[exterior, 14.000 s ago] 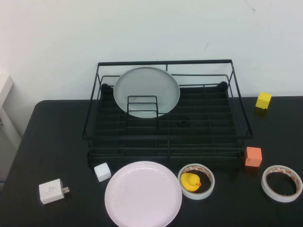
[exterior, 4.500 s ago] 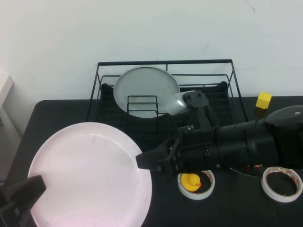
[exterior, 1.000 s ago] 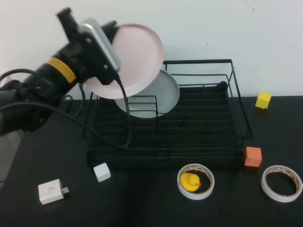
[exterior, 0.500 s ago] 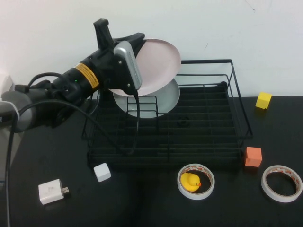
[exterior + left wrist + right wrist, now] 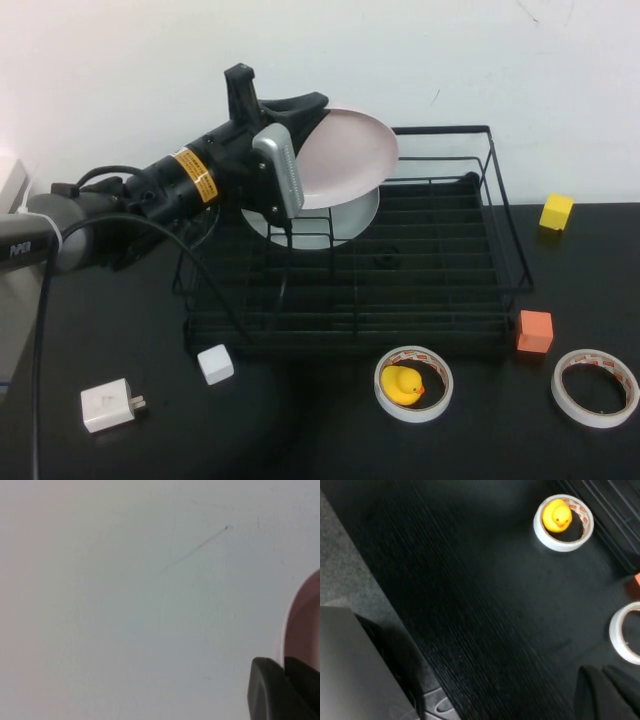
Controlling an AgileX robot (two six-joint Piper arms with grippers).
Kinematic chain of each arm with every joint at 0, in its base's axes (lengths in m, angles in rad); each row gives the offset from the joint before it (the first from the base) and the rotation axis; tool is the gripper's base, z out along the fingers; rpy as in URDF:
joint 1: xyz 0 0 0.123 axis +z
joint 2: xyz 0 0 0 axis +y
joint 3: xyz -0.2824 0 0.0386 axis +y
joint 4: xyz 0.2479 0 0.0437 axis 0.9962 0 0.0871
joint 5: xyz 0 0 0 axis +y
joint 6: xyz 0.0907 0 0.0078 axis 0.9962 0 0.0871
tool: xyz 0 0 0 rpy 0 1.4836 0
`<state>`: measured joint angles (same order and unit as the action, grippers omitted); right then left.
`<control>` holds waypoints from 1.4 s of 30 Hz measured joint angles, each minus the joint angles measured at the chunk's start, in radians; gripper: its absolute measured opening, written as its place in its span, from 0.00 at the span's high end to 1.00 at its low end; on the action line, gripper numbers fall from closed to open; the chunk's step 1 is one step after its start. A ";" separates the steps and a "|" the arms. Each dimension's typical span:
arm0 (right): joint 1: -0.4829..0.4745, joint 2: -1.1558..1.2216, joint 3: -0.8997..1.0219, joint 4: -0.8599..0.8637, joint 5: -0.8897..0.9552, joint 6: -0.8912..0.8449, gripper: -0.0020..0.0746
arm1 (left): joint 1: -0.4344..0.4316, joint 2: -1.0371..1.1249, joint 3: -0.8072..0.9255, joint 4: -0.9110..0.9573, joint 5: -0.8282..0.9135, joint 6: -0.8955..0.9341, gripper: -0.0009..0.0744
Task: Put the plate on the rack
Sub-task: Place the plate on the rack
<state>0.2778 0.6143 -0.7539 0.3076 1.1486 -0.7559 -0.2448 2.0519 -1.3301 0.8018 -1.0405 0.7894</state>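
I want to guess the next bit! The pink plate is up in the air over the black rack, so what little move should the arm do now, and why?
Probably lower it a little. The left tool, shut on the round pale pink plate, holds it tilted above the black wire dish rack, in front of the grey-white plate by the small upright wire divider. The right tool is shut, away from the rack.

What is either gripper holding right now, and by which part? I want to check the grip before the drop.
The left gripper is shut on the rim of the pink plate, above the rack. The right gripper is shut and holds nothing.
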 joint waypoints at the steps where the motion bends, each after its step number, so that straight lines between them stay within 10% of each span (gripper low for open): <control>1: 0.000 0.000 0.000 -0.005 0.000 0.002 0.97 | 0.007 0.009 -0.008 0.009 0.000 0.000 0.99; 29: 0.000 0.000 0.002 -0.059 -0.048 0.024 0.97 | 0.048 0.143 -0.090 0.041 0.039 -0.043 0.97; 42: 0.000 0.000 0.002 -0.024 -0.072 0.024 0.97 | 0.048 0.143 -0.091 0.037 0.073 -0.206 0.22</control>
<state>0.2778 0.6143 -0.7518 0.2835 1.0763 -0.7320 -0.1964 2.1953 -1.4208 0.8392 -0.9672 0.5832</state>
